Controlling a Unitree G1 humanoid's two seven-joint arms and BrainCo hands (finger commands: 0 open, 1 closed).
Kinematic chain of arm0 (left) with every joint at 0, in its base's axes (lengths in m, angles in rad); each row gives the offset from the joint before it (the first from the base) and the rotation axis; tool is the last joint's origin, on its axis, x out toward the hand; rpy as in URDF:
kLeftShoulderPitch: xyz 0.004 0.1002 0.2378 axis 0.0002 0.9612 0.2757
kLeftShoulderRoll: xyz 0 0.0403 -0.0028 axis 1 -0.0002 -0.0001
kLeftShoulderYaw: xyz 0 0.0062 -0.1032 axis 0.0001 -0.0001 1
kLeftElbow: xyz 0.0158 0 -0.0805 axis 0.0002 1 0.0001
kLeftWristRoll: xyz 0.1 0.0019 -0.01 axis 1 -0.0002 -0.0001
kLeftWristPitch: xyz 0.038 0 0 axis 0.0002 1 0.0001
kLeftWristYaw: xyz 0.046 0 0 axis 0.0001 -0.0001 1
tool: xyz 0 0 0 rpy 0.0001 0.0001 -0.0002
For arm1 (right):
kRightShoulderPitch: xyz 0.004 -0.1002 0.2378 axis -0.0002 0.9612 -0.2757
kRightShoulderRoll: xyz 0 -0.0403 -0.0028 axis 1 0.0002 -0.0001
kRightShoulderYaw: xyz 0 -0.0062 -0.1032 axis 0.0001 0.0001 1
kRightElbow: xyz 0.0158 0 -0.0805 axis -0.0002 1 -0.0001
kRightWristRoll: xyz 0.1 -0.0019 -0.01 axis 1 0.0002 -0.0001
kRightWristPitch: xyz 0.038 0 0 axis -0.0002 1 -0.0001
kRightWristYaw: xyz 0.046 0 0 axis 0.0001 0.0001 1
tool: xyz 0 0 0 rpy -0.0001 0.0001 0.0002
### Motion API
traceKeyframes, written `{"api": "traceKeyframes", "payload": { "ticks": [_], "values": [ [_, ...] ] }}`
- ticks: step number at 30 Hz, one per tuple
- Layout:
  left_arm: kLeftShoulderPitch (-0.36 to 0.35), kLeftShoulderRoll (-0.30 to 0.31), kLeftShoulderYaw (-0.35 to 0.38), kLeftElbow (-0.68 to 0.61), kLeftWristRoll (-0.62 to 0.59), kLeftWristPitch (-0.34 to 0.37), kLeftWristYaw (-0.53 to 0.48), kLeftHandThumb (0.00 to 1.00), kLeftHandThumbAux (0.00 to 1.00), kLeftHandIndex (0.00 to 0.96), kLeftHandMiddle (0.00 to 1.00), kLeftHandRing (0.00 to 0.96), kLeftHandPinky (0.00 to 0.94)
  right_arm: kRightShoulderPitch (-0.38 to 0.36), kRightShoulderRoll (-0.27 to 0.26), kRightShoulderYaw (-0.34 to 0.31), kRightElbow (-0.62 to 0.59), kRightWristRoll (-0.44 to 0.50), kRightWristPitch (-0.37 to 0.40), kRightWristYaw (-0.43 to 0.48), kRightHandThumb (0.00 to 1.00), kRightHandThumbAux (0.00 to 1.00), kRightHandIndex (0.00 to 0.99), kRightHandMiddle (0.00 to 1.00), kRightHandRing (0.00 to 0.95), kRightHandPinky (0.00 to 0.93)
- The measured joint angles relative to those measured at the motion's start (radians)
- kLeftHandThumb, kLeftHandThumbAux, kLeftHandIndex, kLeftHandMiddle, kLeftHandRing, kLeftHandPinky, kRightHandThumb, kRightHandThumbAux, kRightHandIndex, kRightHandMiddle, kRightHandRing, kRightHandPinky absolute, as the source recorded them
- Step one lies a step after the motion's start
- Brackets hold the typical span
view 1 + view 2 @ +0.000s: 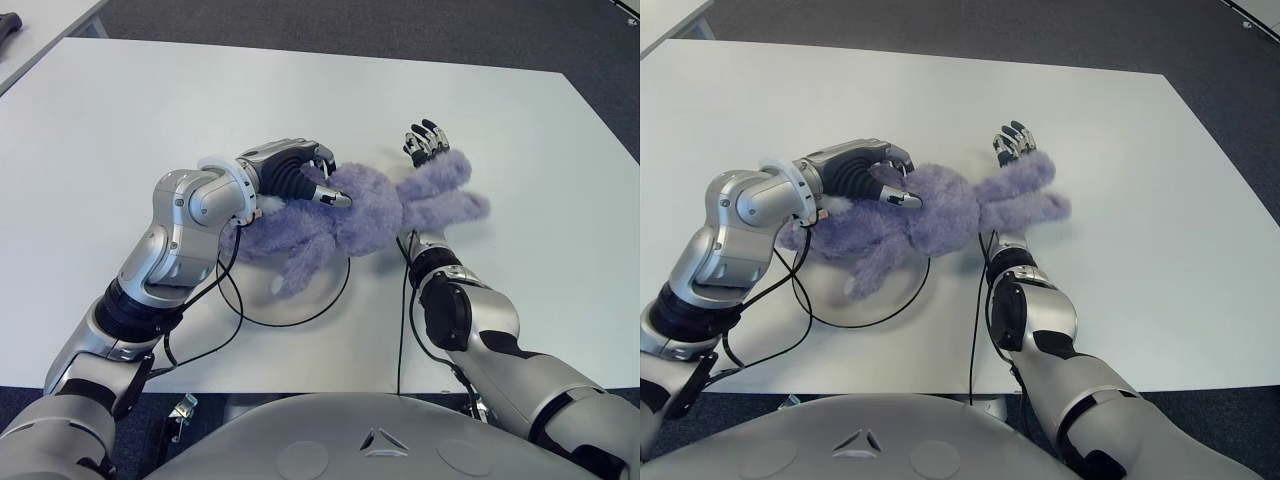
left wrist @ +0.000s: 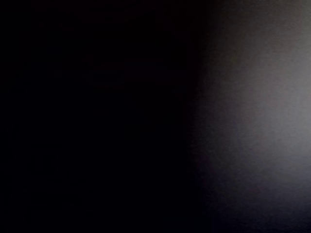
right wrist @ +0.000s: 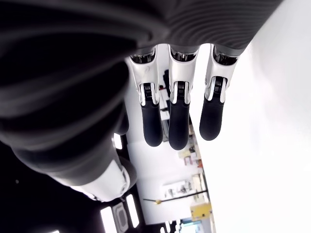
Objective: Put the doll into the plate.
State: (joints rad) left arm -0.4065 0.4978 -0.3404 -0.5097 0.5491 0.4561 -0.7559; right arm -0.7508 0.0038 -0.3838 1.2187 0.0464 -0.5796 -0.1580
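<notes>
Here the left hand (image 1: 300, 178) has its fingers closed on the fluffy purple doll (image 1: 360, 210), which lies partly over the flat white round plate (image 1: 300, 300) near the front edge of the white table (image 1: 520, 150). The left wrist view is dark. The right hand (image 1: 425, 142) is stretched out under the doll; its wrist view shows the partly bent fingers (image 3: 178, 121), holding nothing.

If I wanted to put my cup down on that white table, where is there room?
Plenty: the table is bare on its far side beyond the doll, and to the right of the right hand. The middle is crowded: the doll, partly over the plate, the left hand on it, plus cables.
</notes>
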Motion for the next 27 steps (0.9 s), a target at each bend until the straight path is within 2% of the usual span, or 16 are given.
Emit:
{"api": "traceKeyframes", "payload": {
  "ticks": [4, 6, 10, 13, 19, 27],
  "values": [
    [0.0, 0.002, 0.0, -0.018, 0.003, 0.011, -0.002, 0.0, 0.343, 0.0, 0.318, 0.347, 0.353, 0.0, 0.0, -0.001, 0.0, 0.001, 0.0, 0.002, 0.453, 0.859, 0.203, 0.255, 0.276, 0.288],
    [-0.001, 0.004, 0.0, -0.024, 0.004, 0.016, -0.005, 0.0, 0.363, 0.055, 0.343, 0.37, 0.382, 0.0, 0.0, -0.002, 0.0, 0.001, 0.0, 0.003, 0.474, 0.862, 0.199, 0.258, 0.275, 0.295],
    [-0.001, 0.006, 0.0, -0.026, 0.004, 0.021, -0.006, 0.0, 0.377, 0.076, 0.358, 0.379, 0.385, 0.0, 0.0, -0.007, 0.0, 0.004, 0.002, 0.009, 0.511, 0.858, 0.21, 0.264, 0.279, 0.297],
    [-0.001, 0.006, 0.0, -0.025, 0.004, 0.02, -0.006, 0.0, 0.389, 0.079, 0.352, 0.369, 0.363, 0.0, 0.0, -0.016, 0.0, 0.013, 0.003, 0.022, 0.557, 0.85, 0.221, 0.274, 0.289, 0.314],
    [0.0, 0.007, 0.0, -0.025, 0.021, 0.001, 0.003, 0.0, 0.375, 0.044, 0.251, 0.28, 0.28, -0.001, -0.001, -0.03, 0.0, 0.024, 0.004, 0.042, 0.627, 0.823, 0.253, 0.277, 0.296, 0.324],
    [0.008, -0.004, 0.0, -0.023, 0.054, -0.014, 0.058, 0.0, 0.383, 0.005, 0.184, 0.212, 0.206, -0.002, -0.001, -0.047, -0.001, 0.038, 0.004, 0.055, 0.627, 0.804, 0.272, 0.275, 0.295, 0.342]
  ]
}}
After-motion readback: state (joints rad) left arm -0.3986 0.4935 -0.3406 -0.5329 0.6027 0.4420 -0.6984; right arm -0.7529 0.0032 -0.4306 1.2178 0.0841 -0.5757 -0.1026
